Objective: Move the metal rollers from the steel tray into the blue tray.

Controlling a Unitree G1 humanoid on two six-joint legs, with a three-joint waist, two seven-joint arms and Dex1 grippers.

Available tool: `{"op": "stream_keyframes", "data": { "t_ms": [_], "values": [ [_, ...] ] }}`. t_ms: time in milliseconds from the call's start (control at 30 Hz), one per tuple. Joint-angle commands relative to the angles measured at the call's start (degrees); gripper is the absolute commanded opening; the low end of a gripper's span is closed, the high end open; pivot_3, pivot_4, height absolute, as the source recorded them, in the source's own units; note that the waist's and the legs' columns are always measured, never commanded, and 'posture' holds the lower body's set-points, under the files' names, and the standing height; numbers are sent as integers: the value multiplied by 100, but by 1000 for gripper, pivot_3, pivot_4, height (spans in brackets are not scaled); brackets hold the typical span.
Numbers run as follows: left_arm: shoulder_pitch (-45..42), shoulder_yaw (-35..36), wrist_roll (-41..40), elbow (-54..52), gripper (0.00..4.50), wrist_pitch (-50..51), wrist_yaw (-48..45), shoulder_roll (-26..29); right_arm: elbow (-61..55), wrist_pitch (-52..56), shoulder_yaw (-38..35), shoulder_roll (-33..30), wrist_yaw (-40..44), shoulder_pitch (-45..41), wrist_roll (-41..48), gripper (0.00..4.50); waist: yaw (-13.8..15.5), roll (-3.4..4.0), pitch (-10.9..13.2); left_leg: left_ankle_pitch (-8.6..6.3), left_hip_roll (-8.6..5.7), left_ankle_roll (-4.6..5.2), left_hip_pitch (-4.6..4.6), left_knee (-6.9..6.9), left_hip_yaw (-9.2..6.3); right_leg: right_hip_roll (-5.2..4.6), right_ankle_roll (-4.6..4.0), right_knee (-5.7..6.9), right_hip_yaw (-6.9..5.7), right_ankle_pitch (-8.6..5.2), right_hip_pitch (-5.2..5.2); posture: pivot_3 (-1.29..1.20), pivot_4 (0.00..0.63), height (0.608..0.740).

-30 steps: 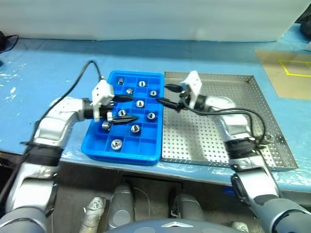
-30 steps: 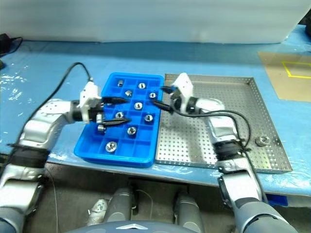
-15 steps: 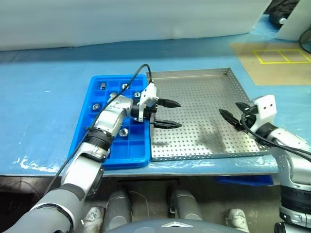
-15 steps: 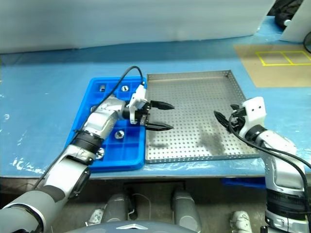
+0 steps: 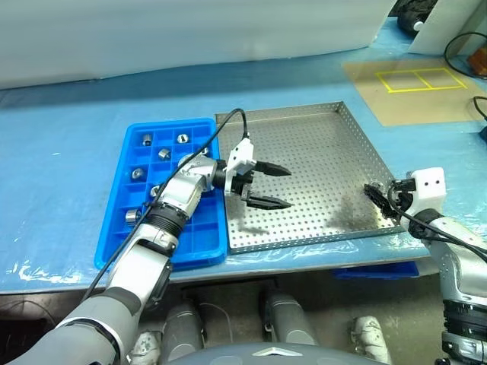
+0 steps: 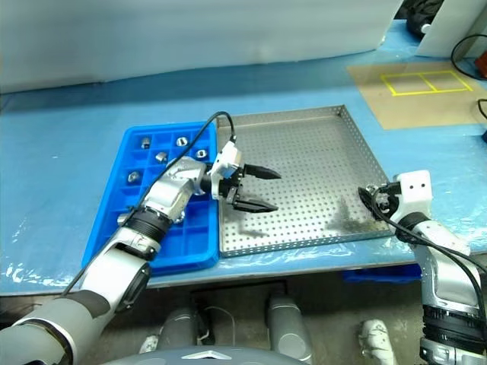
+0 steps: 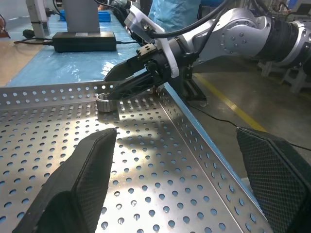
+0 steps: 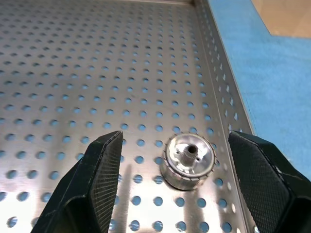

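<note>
Jaws of the right gripper (image 8: 187,189) gape empty, straddling 1 roller (image 8: 189,160) on the steel tray (image 8: 73,58) for pickup; left gripper (image 5: 268,186) gapes empty.

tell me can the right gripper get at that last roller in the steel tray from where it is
Probably yes: the right gripper is open, its fingers either side of the roller, which lies on the steel tray floor by the rim, nothing between.
</note>
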Motion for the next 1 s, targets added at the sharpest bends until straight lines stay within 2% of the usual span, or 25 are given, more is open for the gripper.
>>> {"op": "stream_keyframes", "data": {
  "t_ms": [33,200,300,633,733,833,867,1000],
  "values": [
    [87,81,44,-215,4137,-126,34,101,604,-471,74,-126,-85,-262,-195,3547,0,0,0,0,0,1,-1,0,0,0,0,-2,0,0,1,-534,150,740],
    [165,104,51,-324,4137,-110,88,183,1359,-852,97,-133,-253,-493,-322,3547,77,2,-1,-6,10,11,3,4,0,-11,0,-10,-2,0,21,-510,150,740],
    [224,112,46,-402,4137,-95,136,224,1756,-1023,225,-127,-274,-563,-411,3547,134,3,-2,-17,8,29,12,5,0,-16,11,-55,-6,11,59,-500,150,740],
    [306,106,65,-510,4137,-99,216,302,2203,-1108,79,-224,-314,-519,-286,3547,189,6,-3,-40,-33,69,16,12,17,-63,11,-74,0,12,72,-488,150,740],
    [313,104,72,-516,4137,-105,229,306,2024,-1178,147,-200,-156,-404,-195,2911,196,6,-3,-44,-54,74,17,11,17,-85,11,-74,-1,12,75,-488,150,740],
    [321,94,79,-532,4137,-112,241,308,1918,-1068,226,-169,-244,-410,-216,1857,190,6,-3,-51,-60,87,14,11,16,-90,11,-85,0,12,77,-487,150,740],
    [324,91,84,-537,4137,-117,246,309,1917,-1050,261,-170,-306,-422,-262,1649,188,6,-3,-52,-61,89,12,11,16,-90,11,-86,0,12,76,-487,150,740],
    [351,89,54,-640,4137,-27,173,386,1754,-1002,378,-136,-266,-521,-238,1673,177,6,-3,-54,-60,91,13,10,17,-92,11,-88,0,12,74,-478,150,740]
  ]
}}
